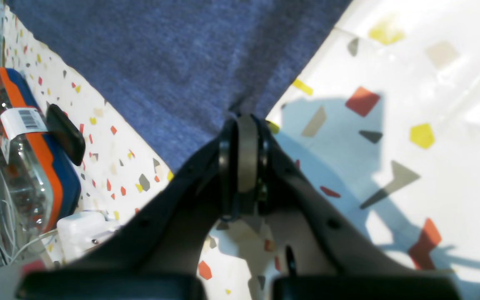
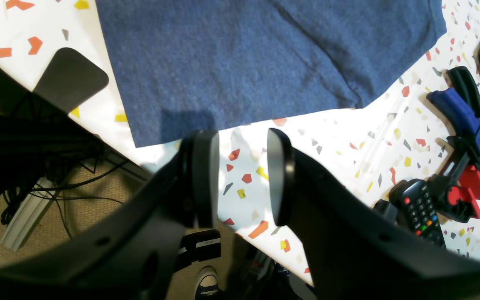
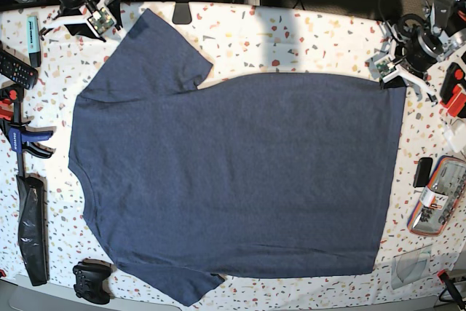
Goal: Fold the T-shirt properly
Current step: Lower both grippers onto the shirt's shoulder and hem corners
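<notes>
Surface (image 3: 306,34) white, speckled with red, yellow, grey terrazzo chips. T-shirt (image 3: 233,180) heathered navy knit, spread flat across middle. Left end effector (image 1: 242,121) clamped on shirt's hem corner. Right end effector (image 2: 242,166) half open, empty, beside sleeve.

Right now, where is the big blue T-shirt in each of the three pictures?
Left wrist view: the T-shirt fills the top middle, with the left gripper shut on its corner.
Right wrist view: it covers the top, above the open right gripper.
Base view: it lies spread across the middle.
Shared landmark: the speckled table, also in both wrist views.
</notes>
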